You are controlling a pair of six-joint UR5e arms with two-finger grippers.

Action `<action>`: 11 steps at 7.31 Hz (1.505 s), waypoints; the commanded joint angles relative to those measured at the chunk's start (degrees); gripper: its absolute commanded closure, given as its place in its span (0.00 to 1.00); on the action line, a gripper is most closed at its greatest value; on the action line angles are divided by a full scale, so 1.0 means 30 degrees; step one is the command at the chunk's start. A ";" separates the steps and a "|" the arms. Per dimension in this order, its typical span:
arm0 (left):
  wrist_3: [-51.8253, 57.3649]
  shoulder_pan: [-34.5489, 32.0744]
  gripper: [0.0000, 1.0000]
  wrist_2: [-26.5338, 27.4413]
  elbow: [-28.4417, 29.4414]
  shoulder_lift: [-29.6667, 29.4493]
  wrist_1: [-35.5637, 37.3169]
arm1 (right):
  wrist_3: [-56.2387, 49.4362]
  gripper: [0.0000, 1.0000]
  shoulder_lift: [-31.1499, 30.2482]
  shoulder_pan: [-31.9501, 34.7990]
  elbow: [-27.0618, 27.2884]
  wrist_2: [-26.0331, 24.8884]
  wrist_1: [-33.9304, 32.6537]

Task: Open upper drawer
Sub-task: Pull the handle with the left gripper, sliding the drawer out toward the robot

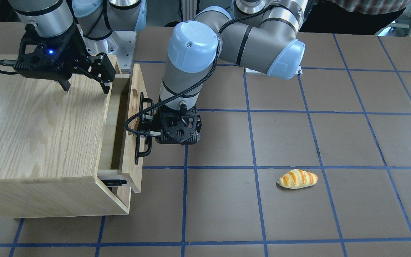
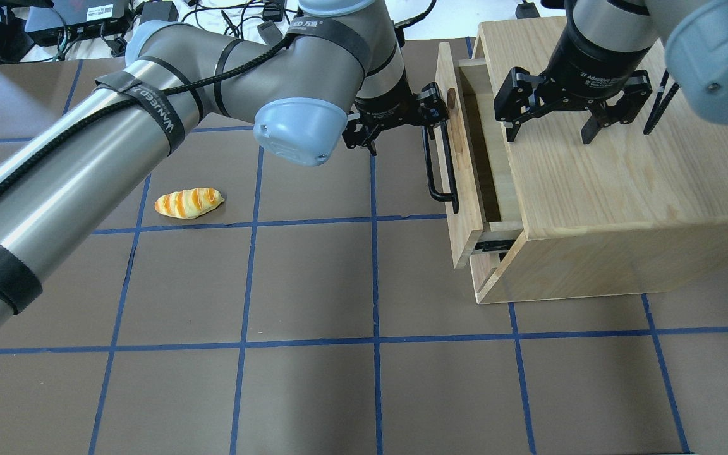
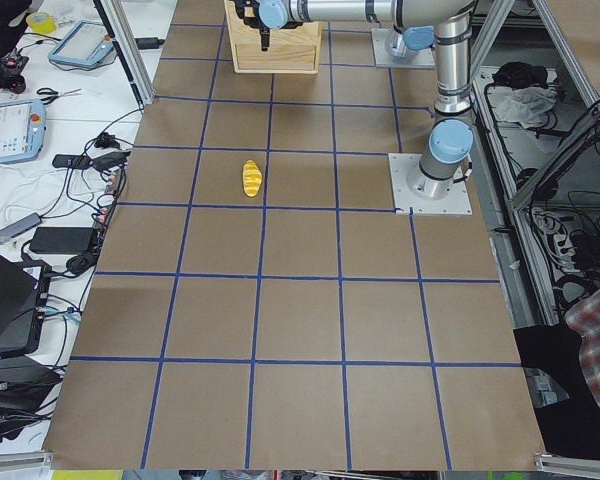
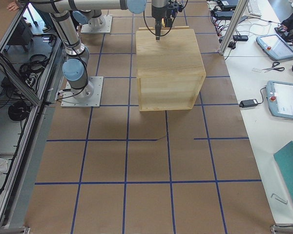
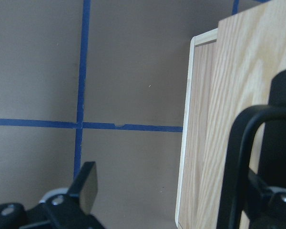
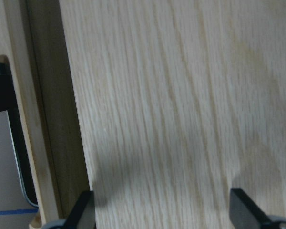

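The upper drawer (image 1: 136,82) stands pulled partly out of the oak cabinet (image 1: 37,125), with a gap behind its front panel (image 2: 462,183) and its black side rail (image 2: 493,243) showing. My left gripper (image 1: 145,125) is at the long black bar handle (image 2: 440,177). In the left wrist view its fingers (image 5: 86,183) are spread wide, and the handle (image 5: 238,162) sits against the right-hand one. My right gripper (image 2: 550,129) is open and empty, low over the cabinet top (image 6: 181,95).
A toy bread roll (image 2: 188,203) lies on the brown table with blue tape lines, well to the left of the cabinet; it also shows in the front view (image 1: 297,178). The left arm reaches across the table's far side. The cabinet stands near the table's right end (image 4: 170,63).
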 commanded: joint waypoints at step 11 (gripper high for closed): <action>0.2451 0.1980 0.00 0.0428 0.0000 0.0553 -0.1664 | 0.0000 0.00 0.0000 0.0000 0.0000 0.0000 0.0000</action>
